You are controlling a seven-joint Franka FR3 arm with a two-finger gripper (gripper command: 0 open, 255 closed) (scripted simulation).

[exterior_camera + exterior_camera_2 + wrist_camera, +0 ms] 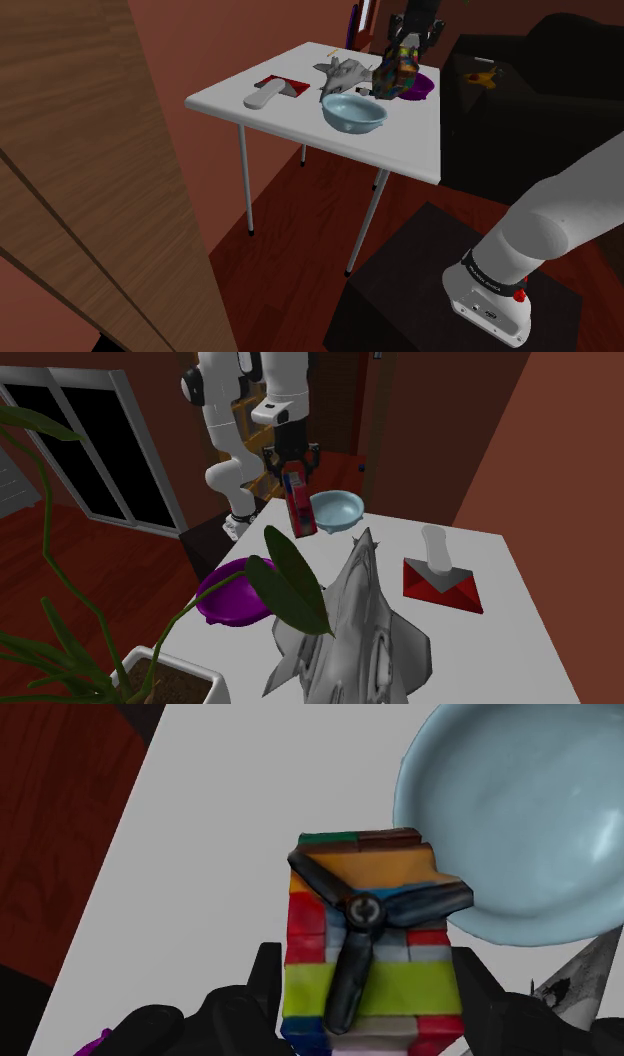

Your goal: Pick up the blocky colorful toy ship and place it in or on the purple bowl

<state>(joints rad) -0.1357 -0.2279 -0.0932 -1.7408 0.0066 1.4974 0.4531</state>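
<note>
The blocky toy ship (395, 75), built of red, yellow, blue and orange blocks with a dark propeller (362, 919), hangs above the white table (300, 110). My black gripper (405, 50) is shut on it; its fingers (266, 979) clasp the ship's (365, 954) sides. In the second exterior view the ship (299, 502) hangs upright under the gripper (292, 470), lifted off the table (500, 602). The purple bowl (232, 592) sits near the table's edge. In the shoulder view the purple bowl (422, 86) lies just behind the held ship.
A light blue bowl (353, 112) stands on the table beside the ship. A grey toy jet (350, 622) lies in the middle. A red box (441, 584) with a white object (436, 545) on it sits farther along. A potted plant (150, 672) leans over the table corner.
</note>
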